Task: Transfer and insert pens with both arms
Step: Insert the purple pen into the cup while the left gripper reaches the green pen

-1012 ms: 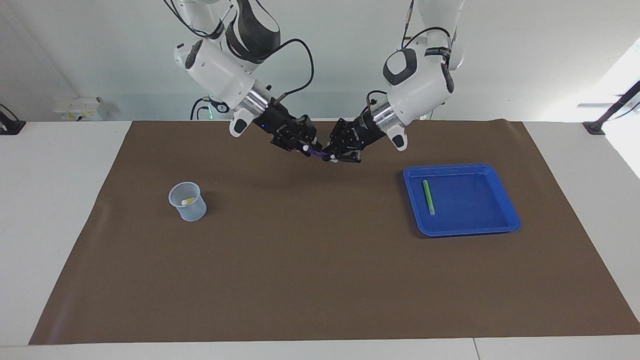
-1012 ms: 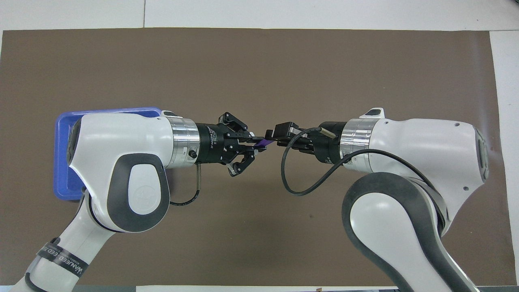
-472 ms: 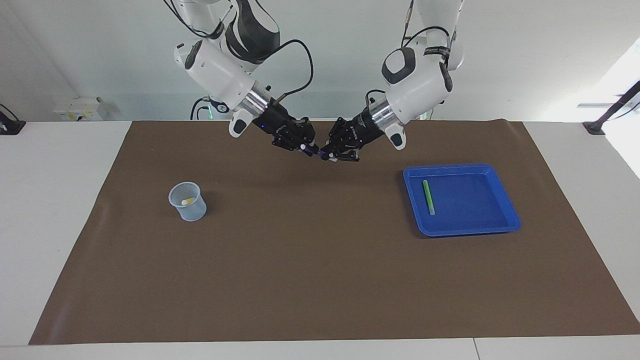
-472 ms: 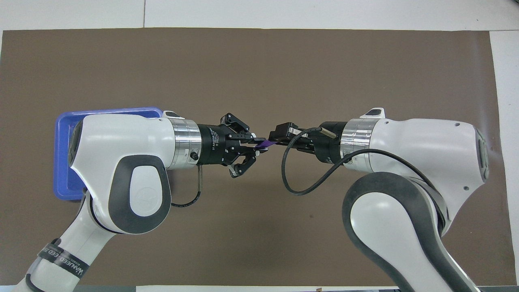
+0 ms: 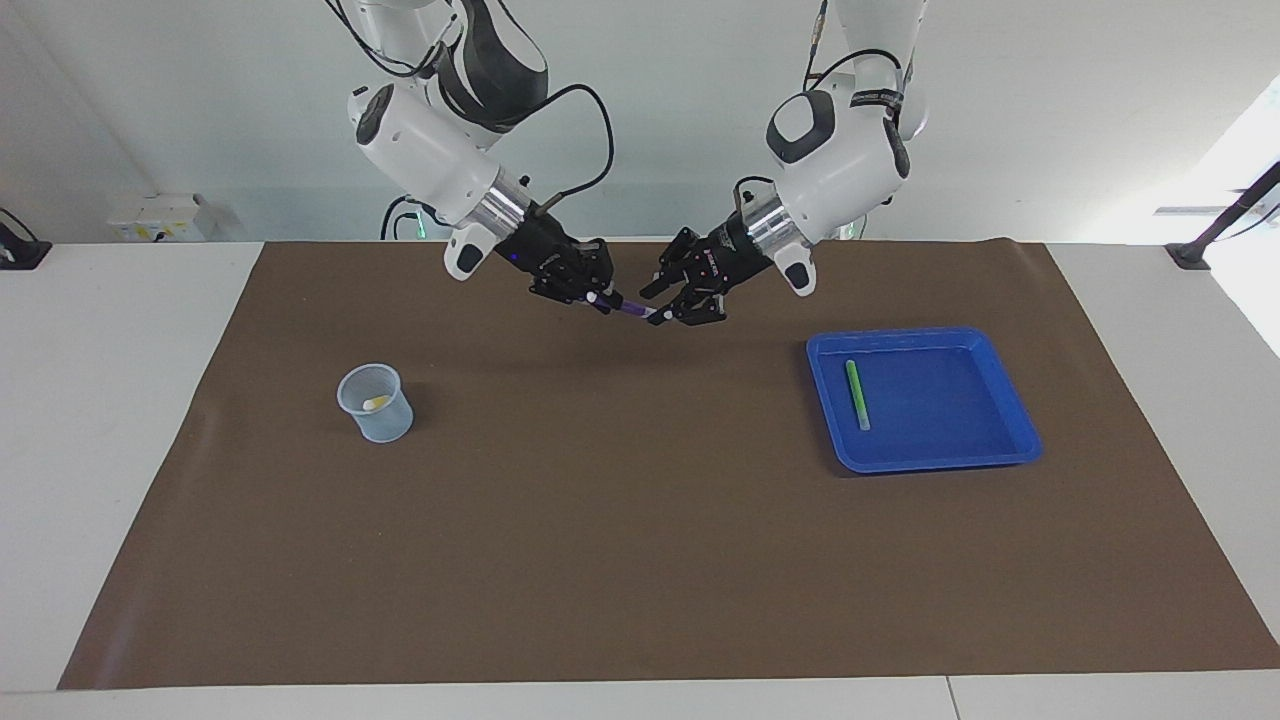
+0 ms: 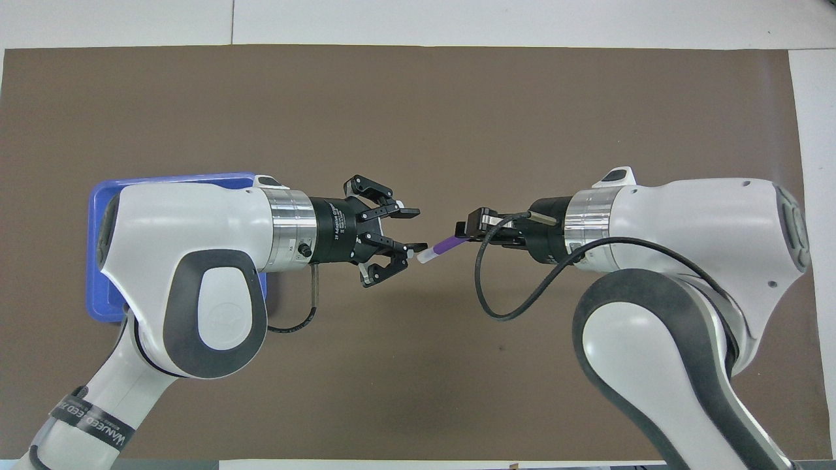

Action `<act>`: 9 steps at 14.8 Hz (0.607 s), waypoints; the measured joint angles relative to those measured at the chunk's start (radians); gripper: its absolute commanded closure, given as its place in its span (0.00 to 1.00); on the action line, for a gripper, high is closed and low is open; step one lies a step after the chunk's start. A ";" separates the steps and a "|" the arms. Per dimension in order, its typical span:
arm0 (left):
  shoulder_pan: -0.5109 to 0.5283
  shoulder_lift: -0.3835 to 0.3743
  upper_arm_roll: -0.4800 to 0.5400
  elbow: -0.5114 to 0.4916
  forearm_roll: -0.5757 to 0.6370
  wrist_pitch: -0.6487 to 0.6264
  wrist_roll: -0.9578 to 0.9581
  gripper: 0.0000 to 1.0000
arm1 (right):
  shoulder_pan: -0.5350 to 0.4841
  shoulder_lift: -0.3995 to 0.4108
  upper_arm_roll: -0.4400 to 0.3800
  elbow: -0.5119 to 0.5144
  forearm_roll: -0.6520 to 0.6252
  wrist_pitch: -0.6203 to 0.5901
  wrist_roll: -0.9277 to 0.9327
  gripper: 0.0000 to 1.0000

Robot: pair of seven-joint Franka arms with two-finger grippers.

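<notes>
Over open mat, right gripper pinches purple pen; left gripper spread, seemingly clear.

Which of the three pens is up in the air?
The purple pen: the right gripper holds it above the mat. The green pen lies in the blue tray, and the yellow pen sits in the cup.

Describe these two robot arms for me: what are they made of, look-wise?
Both arms have glossy white shells with dark grey joint patches, a silver ring at each wrist and black two-finger grippers: left gripper, right gripper. A black cable loops beside each wrist. The left arm carries a black lettered band.
</notes>
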 measured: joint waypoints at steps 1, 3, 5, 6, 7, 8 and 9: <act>0.017 -0.003 0.002 0.000 0.041 -0.023 0.019 0.00 | -0.034 -0.010 -0.001 0.002 -0.097 -0.060 -0.048 1.00; 0.064 -0.009 0.007 0.001 0.128 -0.101 0.074 0.00 | -0.119 -0.032 -0.005 0.008 -0.246 -0.167 -0.211 1.00; 0.120 -0.012 0.010 0.002 0.220 -0.180 0.161 0.00 | -0.226 -0.042 -0.008 0.039 -0.368 -0.255 -0.389 1.00; 0.148 -0.012 0.011 0.004 0.299 -0.221 0.212 0.00 | -0.275 -0.040 -0.010 0.065 -0.441 -0.279 -0.478 1.00; 0.171 -0.012 0.013 0.006 0.375 -0.262 0.265 0.00 | -0.310 -0.035 -0.011 0.089 -0.505 -0.288 -0.551 1.00; 0.192 -0.013 0.013 0.008 0.430 -0.300 0.338 0.00 | -0.330 -0.027 -0.011 0.109 -0.557 -0.288 -0.605 1.00; 0.214 -0.015 0.013 0.008 0.459 -0.335 0.448 0.00 | -0.340 -0.020 -0.011 0.119 -0.596 -0.288 -0.638 1.00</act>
